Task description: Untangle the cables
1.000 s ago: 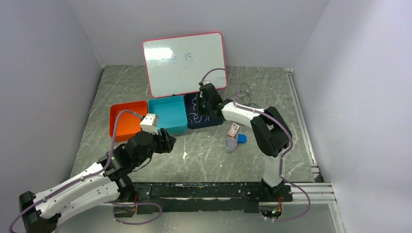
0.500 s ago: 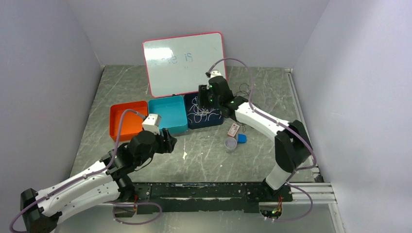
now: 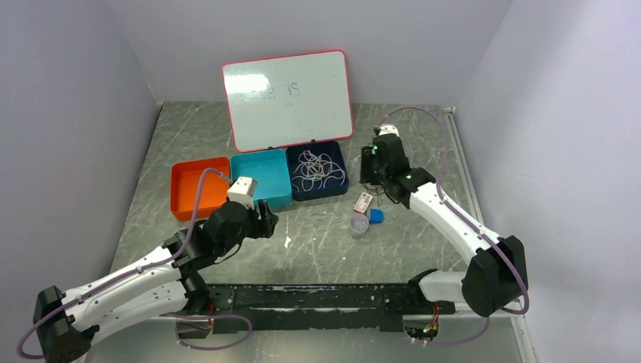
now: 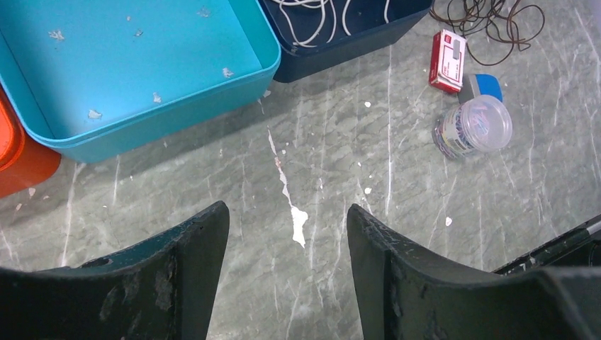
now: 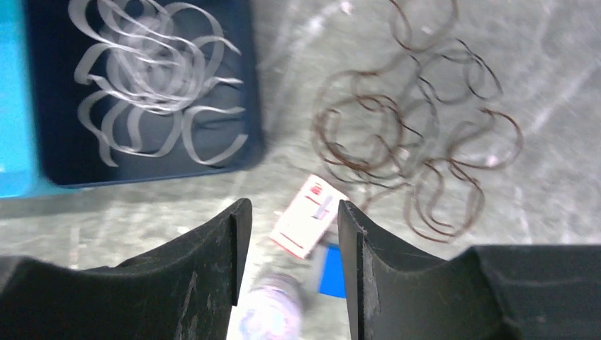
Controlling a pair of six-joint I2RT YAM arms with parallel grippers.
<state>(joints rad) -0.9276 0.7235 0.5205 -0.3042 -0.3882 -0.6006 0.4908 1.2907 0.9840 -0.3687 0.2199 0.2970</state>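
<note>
A tangle of white cables lies in the dark navy bin; it also shows in the left wrist view and the right wrist view. A tangle of thin dark cables lies on the table right of that bin and shows in the left wrist view. My right gripper hangs open and empty above the table between bin and dark cables; its jaws stand apart. My left gripper is open and empty over bare table in front of the turquoise bin, jaws apart.
A turquoise bin and an orange bin stand left of the navy one. A red and white small box, a blue piece and a clear jar lie near the dark cables. A whiteboard leans at the back.
My right gripper has moved right, from over the navy bin to above the table beside it. My left gripper has shifted slightly to the right.
</note>
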